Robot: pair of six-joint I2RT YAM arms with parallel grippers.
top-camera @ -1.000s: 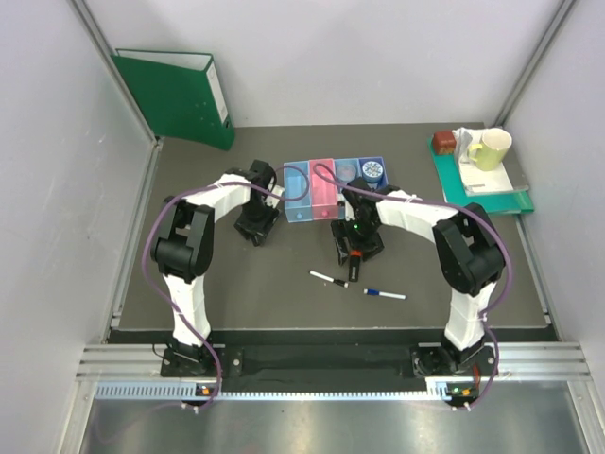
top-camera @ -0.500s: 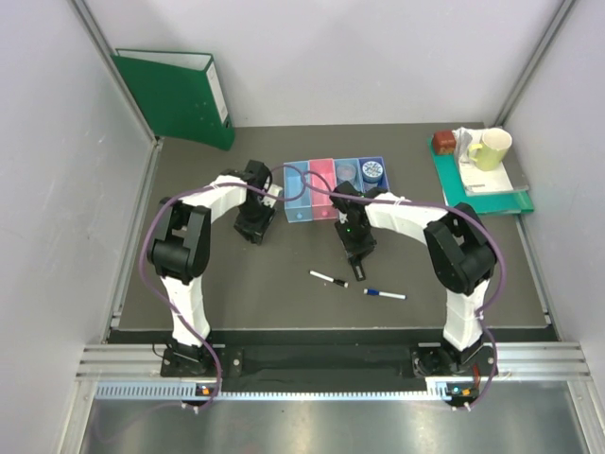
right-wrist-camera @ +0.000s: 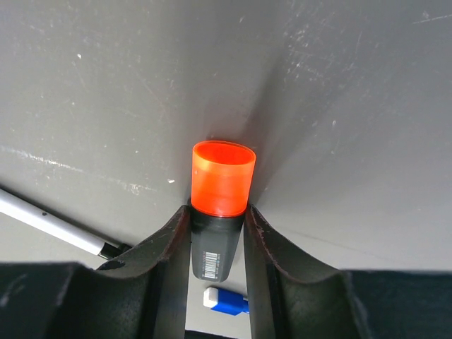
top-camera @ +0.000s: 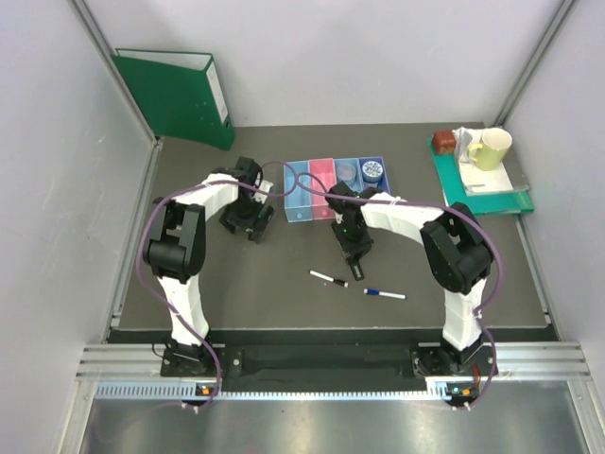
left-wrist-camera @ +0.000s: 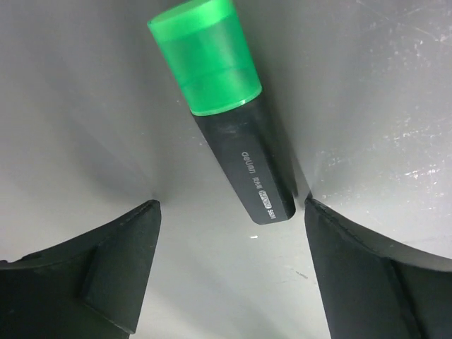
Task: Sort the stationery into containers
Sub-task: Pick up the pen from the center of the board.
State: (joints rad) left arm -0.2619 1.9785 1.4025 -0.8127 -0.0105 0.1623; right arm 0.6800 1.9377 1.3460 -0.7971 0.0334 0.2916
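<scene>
Your left tool [top-camera: 248, 225] has slid a little to the left since a second ago and its jaws have spread. Your right tool [top-camera: 354, 248] has edged toward the far side, nearer the row of bins [top-camera: 298, 210], and its jaws have come together.

The left tool stands wide apart and holds nothing. The green-capped highlighter [left-wrist-camera: 240, 141] lies flat on the table [top-camera: 236, 293] in the gap between its fingers [left-wrist-camera: 120, 268]. Its long axis runs away from the wrist on a slant, with the green cap at the end away from the wrist. Its black butt end sits just beside one finger, and you cannot tell from the wrist view whether they touch.

The right tool is pinching the orange-capped highlighter [right-wrist-camera: 222, 183] by its black body. Its long axis lines up with the fingers, and the orange cap points straight out past the fingertips. Most of the body shows between the fingers, and you cannot tell whether it has left the table.

From above, the green-capped highlighter is hidden under the left tool and the orange-capped one only partly under the right, just near of the bins.

Two white pens lie on the table nearer to you, one [top-camera: 328, 278] just left of the other [top-camera: 385, 294]. In the right wrist view one pen is cut off by the picture's edge. Only a small blue tip [right-wrist-camera: 226, 300] of the other shows between the fingers.
</scene>
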